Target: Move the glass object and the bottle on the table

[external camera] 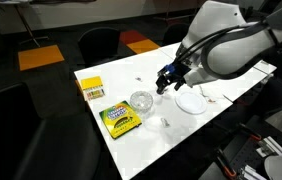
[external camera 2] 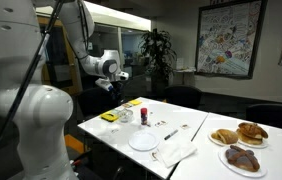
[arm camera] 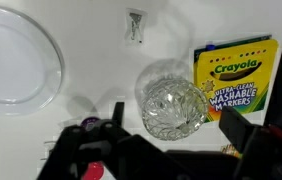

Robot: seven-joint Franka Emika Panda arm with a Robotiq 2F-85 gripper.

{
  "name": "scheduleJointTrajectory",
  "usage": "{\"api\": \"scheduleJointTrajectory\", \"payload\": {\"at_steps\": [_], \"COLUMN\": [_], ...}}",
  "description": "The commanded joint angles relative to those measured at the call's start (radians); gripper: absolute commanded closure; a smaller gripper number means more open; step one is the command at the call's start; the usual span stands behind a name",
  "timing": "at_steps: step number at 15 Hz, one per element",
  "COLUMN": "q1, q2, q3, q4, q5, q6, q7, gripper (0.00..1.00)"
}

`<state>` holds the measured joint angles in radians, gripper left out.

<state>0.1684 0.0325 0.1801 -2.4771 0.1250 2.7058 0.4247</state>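
Observation:
The clear glass dish (arm camera: 173,100) sits on the white table (external camera: 161,135) next to a Crayola marker box, and it shows in both exterior views (external camera: 141,101) (external camera 2: 127,114). My gripper (arm camera: 173,113) is open and empty, with its fingers spread either side of the dish as seen from above. It hovers above the table in both exterior views (external camera: 168,78) (external camera 2: 120,76). The tiny bottle with a red top (external camera 2: 144,116) stands upright between the dish and the white plate. In the wrist view its red top (arm camera: 94,171) and part of its purple body peek out by the gripper body.
A white plate (external camera: 191,101) (arm camera: 16,60) lies beside the dish. The Crayola marker box (external camera: 121,120) (arm camera: 236,75) and a yellow box (external camera: 93,88) lie on the other side. A small clip (arm camera: 134,25) lies further off. Plates of pastries (external camera 2: 239,134) stand on the table's far part.

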Motion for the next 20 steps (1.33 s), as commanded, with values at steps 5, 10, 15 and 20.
{"api": "scheduleJointTrajectory", "payload": {"at_steps": [5, 10, 15, 20], "q1": [0.078, 0.185, 0.284, 0.269], "q2": [0.213, 0.315, 0.399, 0.393], "q3": [-0.002, -0.044, -0.121, -0.100], "q4": [0.211, 0.299, 0.379, 0.365], "q5": [0.006, -0.045, -0.131, -0.126], "q6": [-0.003, 0.031, 0.025, 0.020], "q7": [0.191, 0.398, 0.651, 0.660], "gripper": [0.63, 0.97, 1.00, 0.99]}}
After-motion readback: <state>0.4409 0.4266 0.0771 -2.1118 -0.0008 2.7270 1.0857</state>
